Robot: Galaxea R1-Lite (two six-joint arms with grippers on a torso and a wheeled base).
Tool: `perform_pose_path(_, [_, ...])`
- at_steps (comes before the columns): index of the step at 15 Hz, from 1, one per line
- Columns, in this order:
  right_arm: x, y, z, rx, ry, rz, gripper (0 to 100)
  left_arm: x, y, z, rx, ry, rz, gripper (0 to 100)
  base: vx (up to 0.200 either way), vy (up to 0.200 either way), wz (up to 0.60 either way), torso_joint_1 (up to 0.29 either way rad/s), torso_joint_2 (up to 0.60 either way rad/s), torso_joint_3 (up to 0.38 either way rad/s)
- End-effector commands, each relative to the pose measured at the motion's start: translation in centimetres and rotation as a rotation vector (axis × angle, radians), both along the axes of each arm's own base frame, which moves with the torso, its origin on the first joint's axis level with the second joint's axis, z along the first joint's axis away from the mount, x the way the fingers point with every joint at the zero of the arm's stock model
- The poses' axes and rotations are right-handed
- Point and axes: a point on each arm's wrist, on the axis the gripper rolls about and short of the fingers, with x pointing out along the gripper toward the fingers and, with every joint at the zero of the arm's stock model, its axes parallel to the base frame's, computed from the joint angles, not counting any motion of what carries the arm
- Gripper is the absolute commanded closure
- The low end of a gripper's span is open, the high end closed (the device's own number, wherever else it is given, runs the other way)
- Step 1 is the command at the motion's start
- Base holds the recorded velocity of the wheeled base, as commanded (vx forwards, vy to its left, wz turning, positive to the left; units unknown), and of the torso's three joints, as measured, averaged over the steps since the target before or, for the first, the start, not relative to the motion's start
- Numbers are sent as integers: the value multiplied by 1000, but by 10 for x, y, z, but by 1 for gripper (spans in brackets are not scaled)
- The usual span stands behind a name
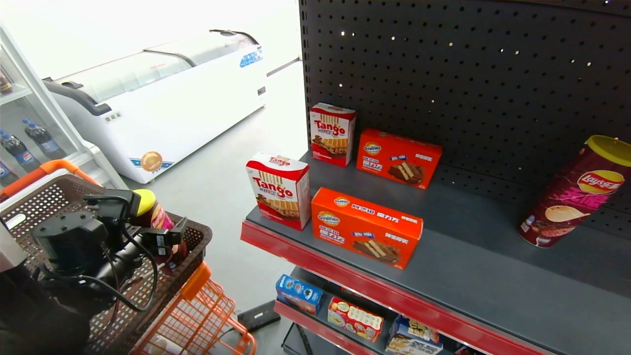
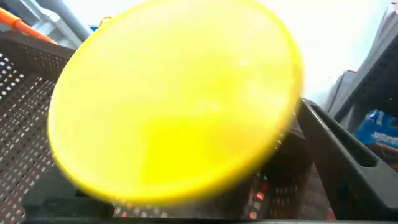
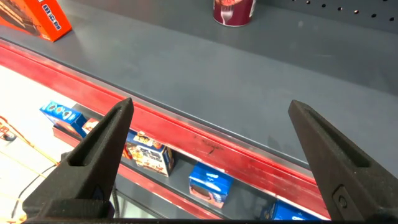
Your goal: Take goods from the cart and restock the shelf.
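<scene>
Chip can [image 2: 174, 99] in cart [image 1: 199, 228], boxes [image 1: 367, 227] on shelf [image 1: 468, 276]

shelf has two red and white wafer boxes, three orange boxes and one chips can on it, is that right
Not quite. The shelf holds two orange boxes, not three. The head view shows one at the front edge and one farther back by the rear wall. The rest stands: two red and white wafer boxes and one chips can.

Matte black left arm [image 1: 74, 241], looping black cables [image 1: 148, 281]; right pincer [image 3: 211, 106], black wedge-shaped fingers [image 3: 93, 162].
</scene>
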Motion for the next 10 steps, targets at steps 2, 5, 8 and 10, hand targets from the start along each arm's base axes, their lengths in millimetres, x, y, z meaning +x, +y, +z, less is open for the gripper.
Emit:
perform_pose_path(2, [0,0,0,0,1,0,0,24,11,-16,3,13,35,0,0,0,0,0,0,0])
perform_pose_path(5, [0,0,0,0,1,0,0,31,13,-23,1,20,41,0,0,0,0,0,0,0])
perform_pose_path(8, [0,0,0,0,1,0,0,42,14,-18,3,-21,43,100,0,0,0,0,0,0])
perform_pose_path(10, [0,0,0,0,1,0,0,43,14,-17,3,-26,42,100,0,0,0,0,0,0])
